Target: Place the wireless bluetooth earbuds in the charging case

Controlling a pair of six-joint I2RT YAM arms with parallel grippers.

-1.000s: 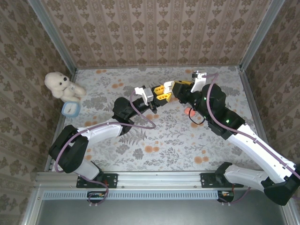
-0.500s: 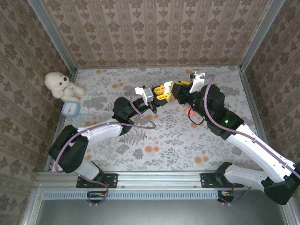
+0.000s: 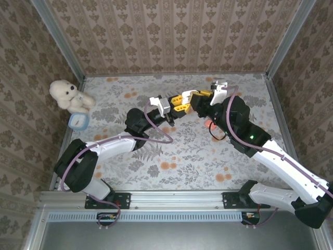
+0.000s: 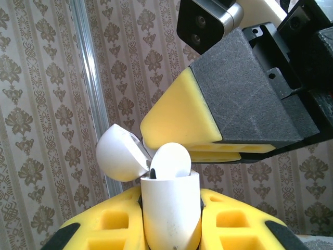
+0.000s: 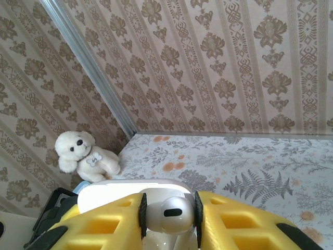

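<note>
Far left on the floral tabletop (image 3: 182, 156), close to the wall: a white plush toy (image 3: 65, 94), with a small blue object (image 3: 77, 121) just beside it. Toward the middle, left claw (image 3: 178, 104) pressed tight onto a white charging case (image 4: 170, 208), which is gripped upright between the 2 yellow fingers, its lid (image 4: 118, 158) swung open to the left in the left wrist view. Right at the open mouth of the case, 1 white earbud (image 4: 170, 160), its rounded head showing above the rim. Just right of that, tip to tip with the left claw, right claw (image 3: 196, 99) angled in from above and pinching that earbud between its 2 yellow fingers, with a dark pad against either side in the right wrist view. Further right, beneath the right arm, a small orange-red item (image 3: 212, 124) on the tabletop, well apart from the case — possibly another earbud, though too small to tell.
</note>
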